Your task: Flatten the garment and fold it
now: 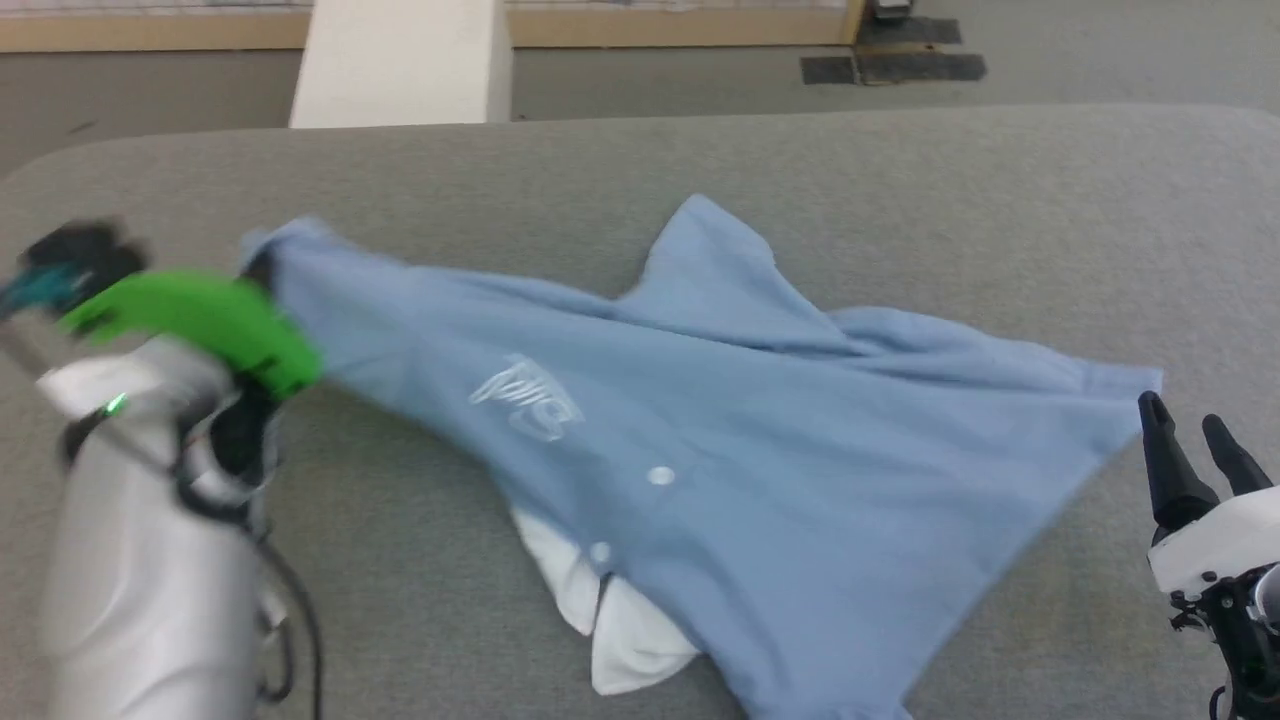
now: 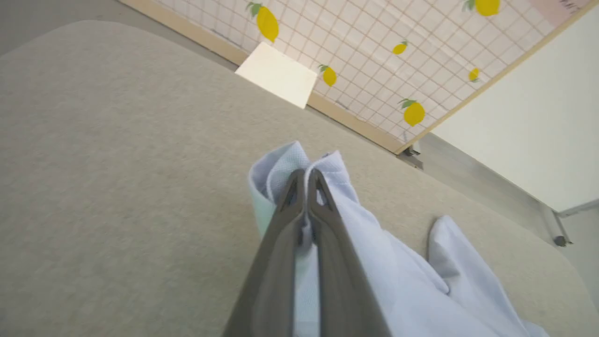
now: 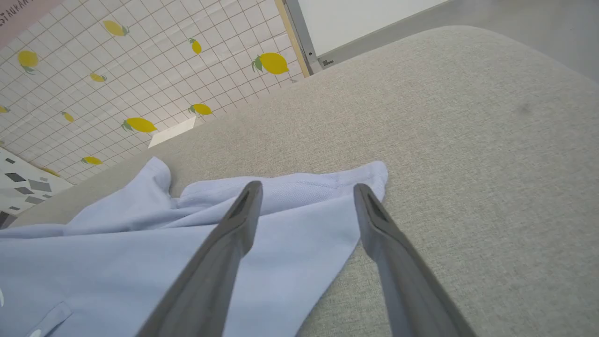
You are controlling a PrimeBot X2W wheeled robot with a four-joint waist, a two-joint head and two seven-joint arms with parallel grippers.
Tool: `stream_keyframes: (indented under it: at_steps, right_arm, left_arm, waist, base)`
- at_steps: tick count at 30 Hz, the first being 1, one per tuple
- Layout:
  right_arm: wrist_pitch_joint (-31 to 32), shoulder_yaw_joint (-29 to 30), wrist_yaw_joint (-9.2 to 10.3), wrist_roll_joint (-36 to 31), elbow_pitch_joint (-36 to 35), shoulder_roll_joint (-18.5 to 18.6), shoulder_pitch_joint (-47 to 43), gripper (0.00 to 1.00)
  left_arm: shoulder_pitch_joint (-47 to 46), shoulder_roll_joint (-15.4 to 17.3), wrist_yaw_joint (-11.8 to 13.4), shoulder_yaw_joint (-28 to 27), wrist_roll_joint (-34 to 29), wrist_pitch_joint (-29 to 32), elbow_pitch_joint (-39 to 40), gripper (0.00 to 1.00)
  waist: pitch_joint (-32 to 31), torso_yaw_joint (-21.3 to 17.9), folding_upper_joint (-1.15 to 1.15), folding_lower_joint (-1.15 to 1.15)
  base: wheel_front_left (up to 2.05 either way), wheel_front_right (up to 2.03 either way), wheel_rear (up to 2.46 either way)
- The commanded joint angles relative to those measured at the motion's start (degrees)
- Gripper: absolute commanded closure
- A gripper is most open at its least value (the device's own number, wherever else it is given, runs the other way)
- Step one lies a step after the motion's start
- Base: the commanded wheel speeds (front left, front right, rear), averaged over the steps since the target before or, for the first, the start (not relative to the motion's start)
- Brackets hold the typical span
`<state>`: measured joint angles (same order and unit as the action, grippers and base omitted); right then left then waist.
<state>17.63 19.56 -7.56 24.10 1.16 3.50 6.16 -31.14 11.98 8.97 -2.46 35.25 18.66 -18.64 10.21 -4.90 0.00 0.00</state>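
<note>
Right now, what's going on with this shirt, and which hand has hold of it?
The light blue polo shirt lies front up on the grey padded surface, collar toward the robot, wrinkled and not yet folded. The left hand is shut on the shirt's corner at its own side. The right hand is open at the opposite corner, gripping nothing. My guess is that the two corners are to be pulled apart to flatten it.

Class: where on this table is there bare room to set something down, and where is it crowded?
Bare: the far strip of the table beyond the garment, and the near patch between the left arm and the white collar. Crowded: the middle, where the garment stretches from the shut left gripper to the open right gripper.
</note>
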Motion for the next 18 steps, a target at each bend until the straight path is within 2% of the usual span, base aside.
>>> stream_keyframes:
  at_steps: [1,4,7,8,9,12,14,16,18]
  right_arm:
    - [-0.09,-0.11,0.08,-0.55,0.11,-0.03,-0.1,0.0]
    - [0.11,-0.24,0.08,-0.84,0.06,-0.05,-0.24,0.0]
    - [0.49,-0.28,0.08,-1.29,0.11,-0.09,-0.37,0.0]
    - [0.75,-0.2,0.08,-1.42,0.13,-0.1,-0.41,0.0]
    - [1.21,-0.1,0.08,-1.56,0.21,-0.11,-0.39,0.0]
    - [3.14,-0.44,0.08,-2.64,0.75,-0.1,0.58,0.0]
    - [6.21,-1.07,0.08,-4.92,1.84,0.4,1.92,0.0]
    - [10.5,-1.97,0.08,-7.97,3.39,1.36,3.89,0.0]
    - [15.11,-3.09,0.08,-11.8,5.43,2.57,6.46,0.0]
  left_arm:
    - [3.68,1.32,1.58,-2.01,0.74,-0.49,1.08,1.0]
    - [11.2,2.06,4.98,-6.64,2.02,-0.84,3.95,1.0]
    - [18.12,1.22,6.3,-7.58,2.65,0.47,6.59,1.0]
    - [18.98,0.03,5.87,-7.67,3.81,0.6,7.65,0.9]
    - [19.51,-0.93,5.23,-7.51,4.41,-0.04,8.83,0.0]
    - [19.47,-1.61,2.52,-5.55,3.52,-2.9,11.73,0.0]
    - [18.92,-1.34,-1.09,-3.79,2.16,-6.8,13.98,0.0]
    - [18.96,0.21,-4.41,-1.64,-1.61,-12.2,15.68,0.0]
    - [19.49,1.55,-6.52,0.4,-6.02,-17.99,16.72,0.0]
  waist:
    - [-1.95,2.94,0.0,0.0]
    - [-2.45,4.76,0.0,0.0]
    - [-2.81,6.19,0.0,0.0]
    - [-2.76,6.71,0.0,0.0]
    - [-2.74,7.41,0.0,0.0]
    - [-2.83,8.42,0.0,0.0]
    - [-2.8,8.68,0.0,0.0]
    - [-2.66,8.77,0.0,0.0]
    - [-2.33,8.72,0.0,0.0]
  base:
    - [0.0,0.0,0.0]
    - [0.0,0.0,0.0]
    - [0.0,0.0,0.0]
    - [0.0,0.0,0.0]
    - [0.0,0.0,0.0]
    - [0.0,0.0,0.0]
    - [0.0,0.0,0.0]
    - [0.0,0.0,0.0]
    - [0.0,0.0,0.0]
